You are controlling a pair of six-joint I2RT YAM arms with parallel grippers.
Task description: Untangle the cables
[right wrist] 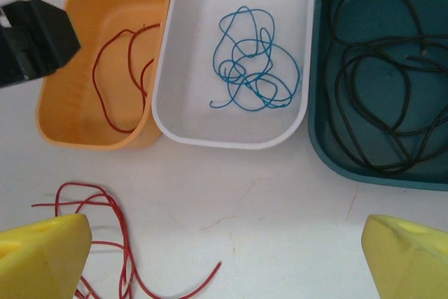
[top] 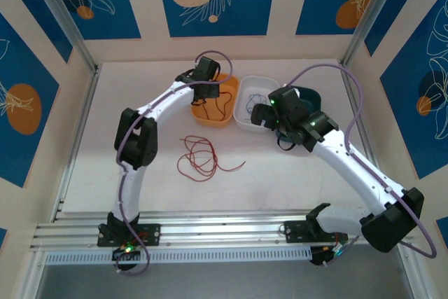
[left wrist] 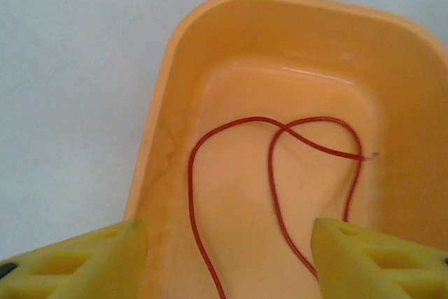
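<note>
Left end effector [left wrist: 227, 257] parted, empty

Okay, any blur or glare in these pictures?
Left wrist: red cable in the orange tub sharp, yellow fingers blurred, faint glare on its floor. Right wrist: even light, blue cable crisp, fingertips soft. Top: soft shadows, loose red cable thin but readable.

Top external: high, behind arm bases [top: 129, 232] at 6 o'clock, looking down over whole surface [top: 266, 173]. Left wrist: very near, peering down into orange tray [left wrist: 164, 82]. Right wrist: farther back, facing 12 o'clock, takes orange, white tray [right wrist: 231, 141], teal tray [right wrist: 318, 124]. Orange tray shared by all.
</note>
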